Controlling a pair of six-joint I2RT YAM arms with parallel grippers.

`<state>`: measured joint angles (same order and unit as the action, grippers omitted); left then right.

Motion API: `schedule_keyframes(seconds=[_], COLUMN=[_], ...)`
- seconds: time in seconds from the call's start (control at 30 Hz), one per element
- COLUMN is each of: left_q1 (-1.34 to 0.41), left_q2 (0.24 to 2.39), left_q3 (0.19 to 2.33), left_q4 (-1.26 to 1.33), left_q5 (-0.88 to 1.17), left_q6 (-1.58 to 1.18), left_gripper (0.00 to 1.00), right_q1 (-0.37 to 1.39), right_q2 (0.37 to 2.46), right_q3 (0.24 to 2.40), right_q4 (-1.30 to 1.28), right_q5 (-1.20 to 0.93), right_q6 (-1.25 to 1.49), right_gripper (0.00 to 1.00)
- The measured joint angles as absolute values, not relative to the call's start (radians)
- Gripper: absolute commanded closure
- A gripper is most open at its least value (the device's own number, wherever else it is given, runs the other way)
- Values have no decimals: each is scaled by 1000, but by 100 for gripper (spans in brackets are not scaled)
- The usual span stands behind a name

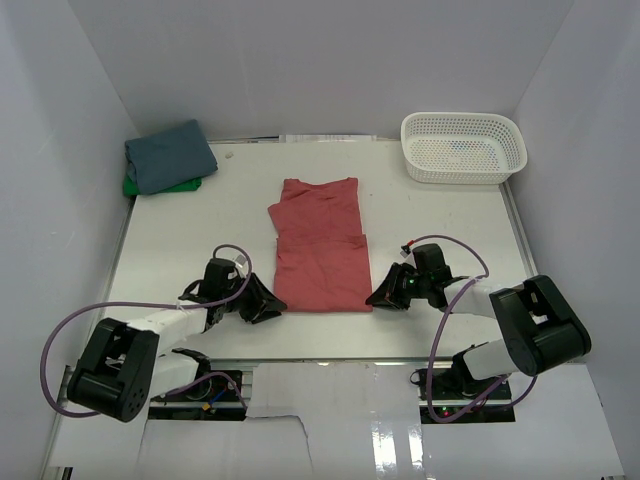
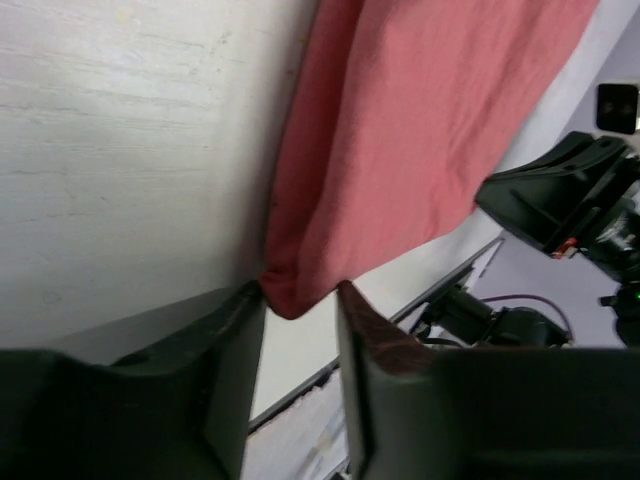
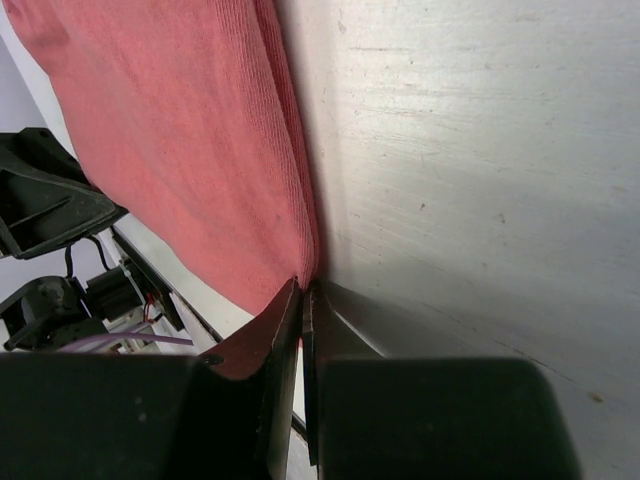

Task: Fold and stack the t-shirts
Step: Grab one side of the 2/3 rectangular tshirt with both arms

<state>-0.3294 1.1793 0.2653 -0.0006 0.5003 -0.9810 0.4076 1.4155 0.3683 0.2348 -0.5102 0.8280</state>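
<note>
The coral-red t-shirt [image 1: 318, 245] lies flat in a long folded strip at the table's middle, its hem toward me. At its near left corner my left gripper [image 1: 272, 308] stands open. In the left wrist view that corner of the shirt [image 2: 400, 150] pokes in between the tips of the left gripper [image 2: 300, 295], whose jaws are still a gap apart. My right gripper [image 1: 375, 298] is at the near right corner. In the right wrist view the right gripper [image 3: 308, 287] is shut, pinching the shirt's [image 3: 180, 150] edge. A slate-blue t-shirt [image 1: 170, 155] lies folded on a green one [image 1: 150, 187] at the far left.
A white mesh basket [image 1: 463, 146] stands at the far right corner. White walls close in the table on the left, back and right. The table's near edge runs just behind both grippers.
</note>
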Motion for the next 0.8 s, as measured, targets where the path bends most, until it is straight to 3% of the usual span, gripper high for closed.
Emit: schedule_keyframes(seconds=[0.43,0.8], left_q1=[-329,-330], left_q2=[1243,1181], left_q3=[227,220], left_q4=[96,10], left_q5=[563,571], left_q6=[-981,-955], left_gripper=[99,100], right_q1=[408,408], right_q2=[1382,1364], right_q3=[369,386], right_q4=[181,87], right_q5=[-503,-513], right_q6=[799,740], right_gripper=[92,92])
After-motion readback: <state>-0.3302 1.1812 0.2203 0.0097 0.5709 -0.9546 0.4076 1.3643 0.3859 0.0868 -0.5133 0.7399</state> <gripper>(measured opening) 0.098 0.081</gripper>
